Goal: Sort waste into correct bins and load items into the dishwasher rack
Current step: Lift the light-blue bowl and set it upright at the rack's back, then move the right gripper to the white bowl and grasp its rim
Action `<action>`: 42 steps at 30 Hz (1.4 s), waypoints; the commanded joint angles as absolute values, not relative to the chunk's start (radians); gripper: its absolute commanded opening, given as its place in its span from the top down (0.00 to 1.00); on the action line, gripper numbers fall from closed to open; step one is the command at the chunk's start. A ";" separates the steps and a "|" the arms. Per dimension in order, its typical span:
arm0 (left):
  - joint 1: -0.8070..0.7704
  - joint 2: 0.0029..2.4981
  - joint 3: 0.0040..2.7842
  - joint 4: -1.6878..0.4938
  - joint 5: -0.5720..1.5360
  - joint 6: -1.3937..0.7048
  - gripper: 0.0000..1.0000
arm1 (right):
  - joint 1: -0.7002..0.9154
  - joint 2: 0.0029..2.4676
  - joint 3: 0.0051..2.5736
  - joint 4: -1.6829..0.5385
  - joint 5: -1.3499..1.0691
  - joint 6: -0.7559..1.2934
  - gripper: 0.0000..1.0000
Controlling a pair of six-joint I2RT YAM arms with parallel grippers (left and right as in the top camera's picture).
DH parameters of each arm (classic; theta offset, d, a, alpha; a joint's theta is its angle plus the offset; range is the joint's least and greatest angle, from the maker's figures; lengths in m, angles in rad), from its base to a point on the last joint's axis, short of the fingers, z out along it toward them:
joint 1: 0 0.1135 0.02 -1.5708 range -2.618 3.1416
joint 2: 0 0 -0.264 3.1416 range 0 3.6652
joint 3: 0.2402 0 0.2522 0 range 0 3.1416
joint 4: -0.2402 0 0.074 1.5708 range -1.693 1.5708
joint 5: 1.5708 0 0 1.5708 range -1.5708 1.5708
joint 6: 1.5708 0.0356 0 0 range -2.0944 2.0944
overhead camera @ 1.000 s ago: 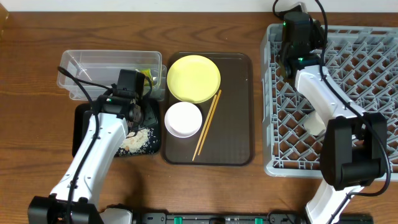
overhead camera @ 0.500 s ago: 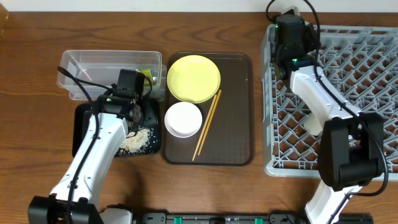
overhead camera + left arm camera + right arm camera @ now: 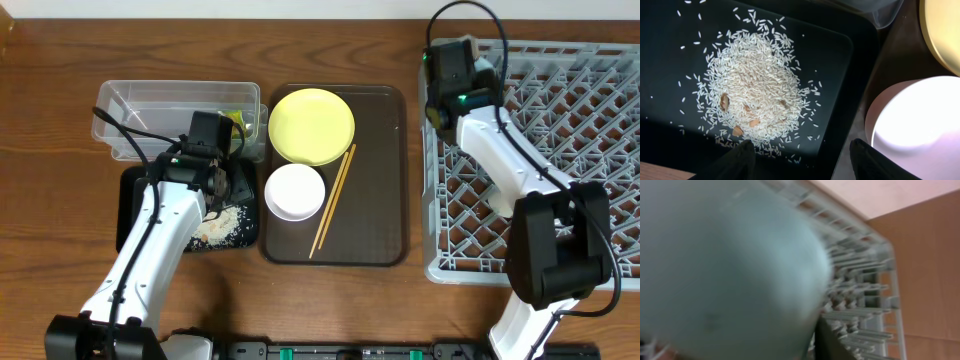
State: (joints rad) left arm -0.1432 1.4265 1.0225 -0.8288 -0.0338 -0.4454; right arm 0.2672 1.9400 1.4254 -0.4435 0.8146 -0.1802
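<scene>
**Rice scraps (image 3: 755,85) in black tray (image 3: 665,75), left hand (image 3: 802,162) gaping above**

Wrist view: left hand spread wide. Both fingertips (image 3: 735,162) sit at the lower frame edge with nothing between them. Below it the scraps form a whitish heap with a few brown flecks and stray grains scattered around it on the tray floor. The white bowl (image 3: 920,120) is just beside the tray. Past it is the yellow plate (image 3: 945,30), cut off by the frame.

Overhead:
- The clear tub (image 3: 150,100) lies behind the black tray. The snack wrapper (image 3: 237,122) is in its right end, partly hidden by the arm.
- The brown serving tray (image 3: 380,200) carries the plate, the bowl and the chopsticks (image 3: 333,200), which lie slanted.
- The right hand (image 3: 448,68) is at the far-left corner of the dishwasher rack (image 3: 590,120), which rests on the tabletop (image 3: 60,60).

Right wrist view is blurred. A pale blue-green rounded surface fills it and reads as the light blue bowl (image 3: 725,265). I cannot tell the hand's grip or opening.
</scene>
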 commanded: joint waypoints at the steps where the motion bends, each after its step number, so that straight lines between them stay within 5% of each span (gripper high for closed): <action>1: -0.142 1.417 1.031 -0.829 -0.053 -0.447 0.36 | 0.304 1.910 1.419 -0.489 0.751 -0.056 0.75; 7: -0.142 1.417 1.031 -0.830 -0.053 -0.447 0.36 | 0.333 1.855 1.419 -0.563 0.697 -0.057 0.46; 16: -0.142 1.417 1.031 -0.830 -0.054 -0.447 0.36 | 0.407 1.733 1.419 -0.621 0.330 -0.057 0.31; 24: -0.094 1.397 1.031 -0.874 -0.149 -0.460 0.36 | 0.493 1.764 1.418 -0.621 -0.335 -0.056 0.33; 42: -0.006 1.375 1.031 -0.886 -0.139 -0.463 0.36 | 0.669 2.001 1.417 -0.621 -0.207 0.109 0.49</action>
